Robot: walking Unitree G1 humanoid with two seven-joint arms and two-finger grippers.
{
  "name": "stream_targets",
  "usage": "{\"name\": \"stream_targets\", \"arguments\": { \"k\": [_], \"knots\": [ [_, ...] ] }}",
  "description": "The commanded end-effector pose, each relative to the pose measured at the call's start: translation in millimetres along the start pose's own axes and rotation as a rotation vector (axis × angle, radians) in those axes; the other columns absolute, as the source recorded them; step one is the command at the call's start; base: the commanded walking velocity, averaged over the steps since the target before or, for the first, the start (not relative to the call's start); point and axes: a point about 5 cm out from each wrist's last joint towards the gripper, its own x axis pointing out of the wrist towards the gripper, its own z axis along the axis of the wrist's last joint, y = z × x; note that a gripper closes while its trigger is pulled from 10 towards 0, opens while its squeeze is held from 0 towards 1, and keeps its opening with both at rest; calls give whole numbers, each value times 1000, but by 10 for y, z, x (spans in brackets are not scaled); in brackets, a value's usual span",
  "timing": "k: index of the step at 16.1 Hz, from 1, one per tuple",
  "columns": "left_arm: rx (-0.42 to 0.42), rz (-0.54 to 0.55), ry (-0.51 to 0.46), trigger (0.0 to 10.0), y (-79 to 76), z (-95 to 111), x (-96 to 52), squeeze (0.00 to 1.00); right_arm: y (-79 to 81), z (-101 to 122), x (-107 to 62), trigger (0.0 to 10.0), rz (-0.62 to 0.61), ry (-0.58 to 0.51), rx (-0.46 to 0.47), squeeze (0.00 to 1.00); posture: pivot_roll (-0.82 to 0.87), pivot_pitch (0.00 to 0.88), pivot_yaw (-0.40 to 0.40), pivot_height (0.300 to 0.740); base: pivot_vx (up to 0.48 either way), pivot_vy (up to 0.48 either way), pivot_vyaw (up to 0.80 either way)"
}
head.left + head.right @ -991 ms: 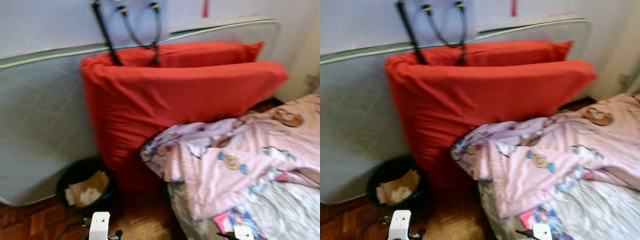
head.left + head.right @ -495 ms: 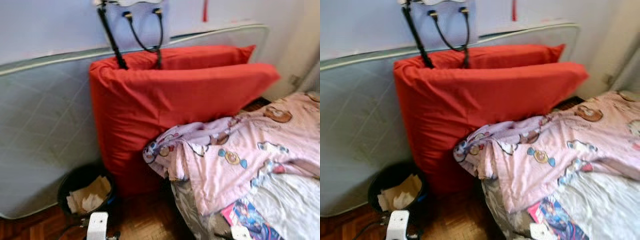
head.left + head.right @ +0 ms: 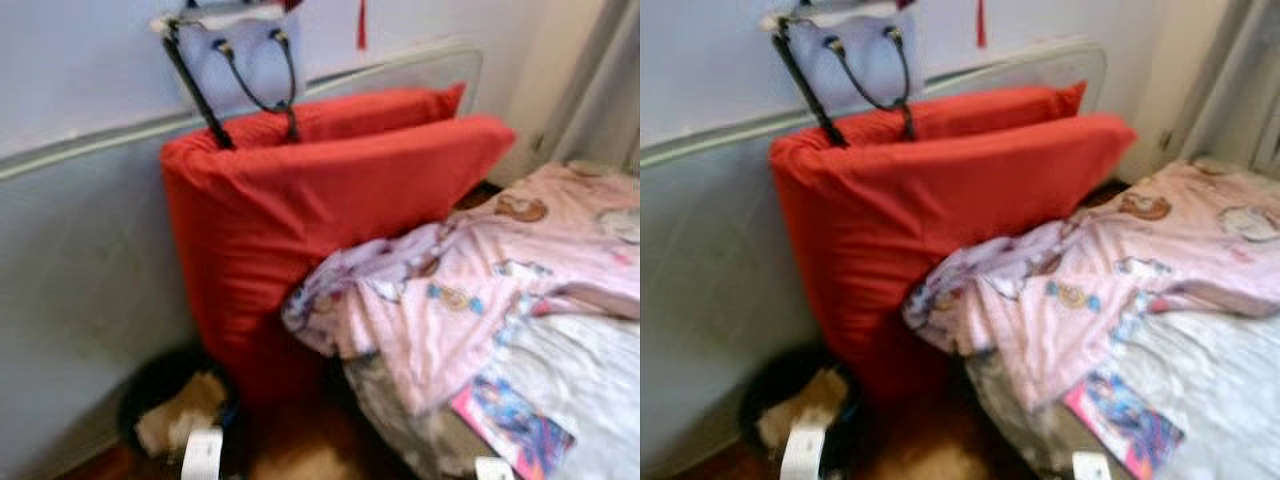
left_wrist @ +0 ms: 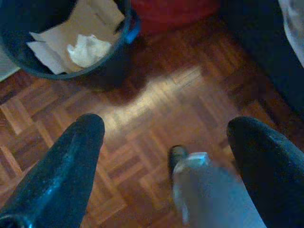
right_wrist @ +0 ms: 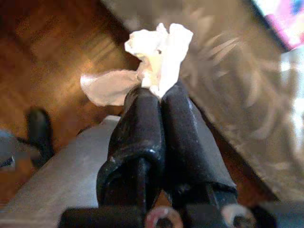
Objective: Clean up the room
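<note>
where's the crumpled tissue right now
The crumpled tissue is pinched at the tips of the right claw, seen in the right wrist view, above the wood floor beside the bed's edge.

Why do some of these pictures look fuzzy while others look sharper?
Both eye views are smeared with motion blur, the red cushion and bin soft-edged. The left wrist view shows the parquet floor fairly sharply. The right wrist view holds the tissue sharp, its background streaked.

Soft daylight, head views motion-blurred, floor glare patch, possibly window light, wrist views dim
</note>
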Motion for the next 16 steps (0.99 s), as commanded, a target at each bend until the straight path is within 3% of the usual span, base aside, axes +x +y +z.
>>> {"name": "stream_targets", "arguments": {
  "k": [1, 16],
  "knots": [
    [7, 18, 24, 10000, 85, -78, -26, 0, 76, 67, 20, 10000, 20, -20, -3, 0, 1, 0, 1, 740, 0, 326, 0],
    [8, 14, 26, 10000, 68, -72, -21, 0, 79, 64, 21, 10000, 23, -14, -12, 0, 3, 0, -1, 740, 0, 322, 0]
  ]
}}
